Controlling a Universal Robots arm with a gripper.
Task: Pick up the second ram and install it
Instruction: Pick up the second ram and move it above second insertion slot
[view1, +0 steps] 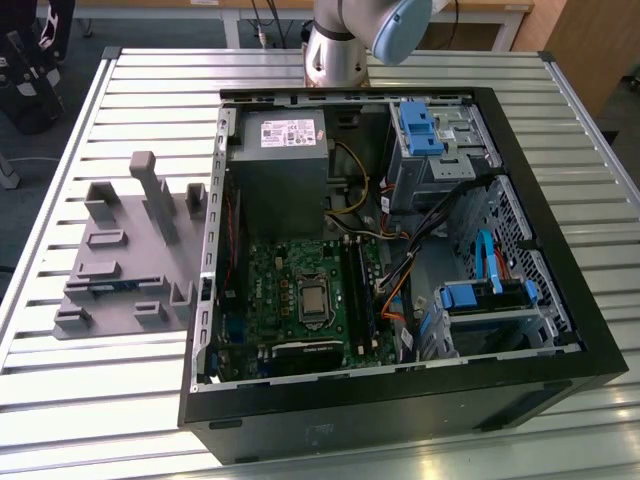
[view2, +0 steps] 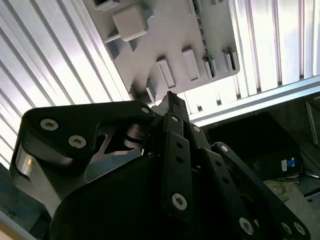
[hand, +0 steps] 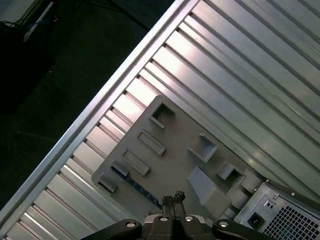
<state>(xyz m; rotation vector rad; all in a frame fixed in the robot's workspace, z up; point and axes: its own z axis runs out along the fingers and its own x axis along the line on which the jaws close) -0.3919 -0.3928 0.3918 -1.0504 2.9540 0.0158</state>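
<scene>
black gripper, tips together, empty, above grey plastic fixture tray; thin dark blue-green ram stick lies in tray, unpicked; install pending.

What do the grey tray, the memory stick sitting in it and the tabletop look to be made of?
Grey tray: likely plastic with a matte finish, judging by the uniform grey and the moulded posts and pockets.
Memory stick: looks like circuit board, a thin dark blue-green strip with small specks along it.
Tabletop: probably aluminium with a brushed finish, given the ribbed silver slats and bright glare.
</scene>
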